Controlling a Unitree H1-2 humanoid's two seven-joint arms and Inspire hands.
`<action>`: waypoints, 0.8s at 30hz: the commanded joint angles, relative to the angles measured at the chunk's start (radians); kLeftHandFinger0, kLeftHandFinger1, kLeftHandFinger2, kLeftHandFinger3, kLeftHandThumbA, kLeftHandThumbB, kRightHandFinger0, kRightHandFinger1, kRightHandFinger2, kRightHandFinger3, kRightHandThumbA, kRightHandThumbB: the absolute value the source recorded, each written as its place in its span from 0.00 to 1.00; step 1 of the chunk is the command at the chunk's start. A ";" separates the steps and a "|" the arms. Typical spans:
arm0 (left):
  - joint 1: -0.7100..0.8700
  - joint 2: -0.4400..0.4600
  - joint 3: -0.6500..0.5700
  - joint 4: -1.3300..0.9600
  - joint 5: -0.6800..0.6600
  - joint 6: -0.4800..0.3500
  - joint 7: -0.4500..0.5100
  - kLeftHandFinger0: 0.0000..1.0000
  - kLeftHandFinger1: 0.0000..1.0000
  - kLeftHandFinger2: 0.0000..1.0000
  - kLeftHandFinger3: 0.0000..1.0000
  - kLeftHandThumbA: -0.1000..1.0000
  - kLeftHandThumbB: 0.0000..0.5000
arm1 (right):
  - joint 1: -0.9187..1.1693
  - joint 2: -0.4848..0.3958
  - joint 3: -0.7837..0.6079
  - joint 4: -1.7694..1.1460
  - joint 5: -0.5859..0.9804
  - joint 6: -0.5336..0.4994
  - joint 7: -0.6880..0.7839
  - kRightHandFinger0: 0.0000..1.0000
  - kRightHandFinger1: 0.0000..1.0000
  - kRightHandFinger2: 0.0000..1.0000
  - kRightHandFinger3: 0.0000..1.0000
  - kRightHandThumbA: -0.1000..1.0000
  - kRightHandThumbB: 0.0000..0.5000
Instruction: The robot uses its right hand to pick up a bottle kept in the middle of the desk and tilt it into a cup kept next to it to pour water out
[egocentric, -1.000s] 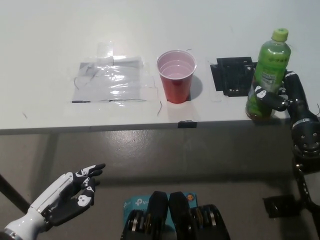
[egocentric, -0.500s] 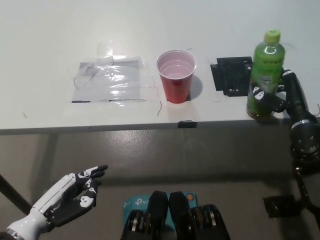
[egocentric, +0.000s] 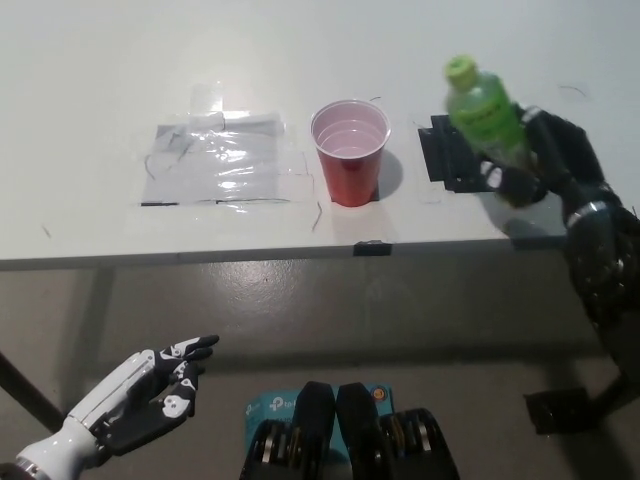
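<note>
While the right hand (egocentric: 545, 160) grips the green bottle (egocentric: 487, 112) around its lower body, the bottle is clear of the tabletop (egocentric: 100, 80) and leans with its cap (egocentric: 460, 68) toward picture left, i.e. toward the red cup (egocentric: 350, 150). Fingers wrapped round the label zone; the base is hidden behind the hand.

Key relation: the bottle's long axis runs from the hand at lower right up to the cap at upper left, pointing roughly at the cup but above and to the right of its rim. Cap and rim are apart, with a black pad (egocentric: 450, 155) on the tabletop between and below them. Cap looks to be on; blur makes this uncertain.

Judgement: the pour needs travel toward the cup before more tilt, or the mouth will sit short of the opening.

Left hand (egocentric: 145, 395) rests low at lower left, off the tabletop, fingers spread and holding nothing. Cup stands upright beside a taped clear sheet (egocentric: 220, 160).
</note>
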 joint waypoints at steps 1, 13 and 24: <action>-0.019 0.023 0.006 -0.036 -0.002 0.011 -0.022 0.99 1.00 1.00 1.00 0.89 0.45 | -0.122 -0.024 0.043 -0.001 -0.118 -0.083 0.006 0.00 0.16 0.44 0.33 0.00 0.03; -0.027 0.024 -0.004 -0.046 0.000 0.038 -0.020 1.00 1.00 1.00 1.00 0.88 0.46 | -0.214 -0.018 0.140 0.087 -0.236 -0.146 -0.009 0.00 0.11 0.33 0.34 0.00 0.04; -0.035 0.027 0.002 -0.045 -0.005 0.048 -0.028 1.00 1.00 1.00 1.00 0.87 0.49 | -0.342 -0.138 0.229 0.100 -0.412 -0.243 0.009 0.00 0.04 0.26 0.43 0.00 0.19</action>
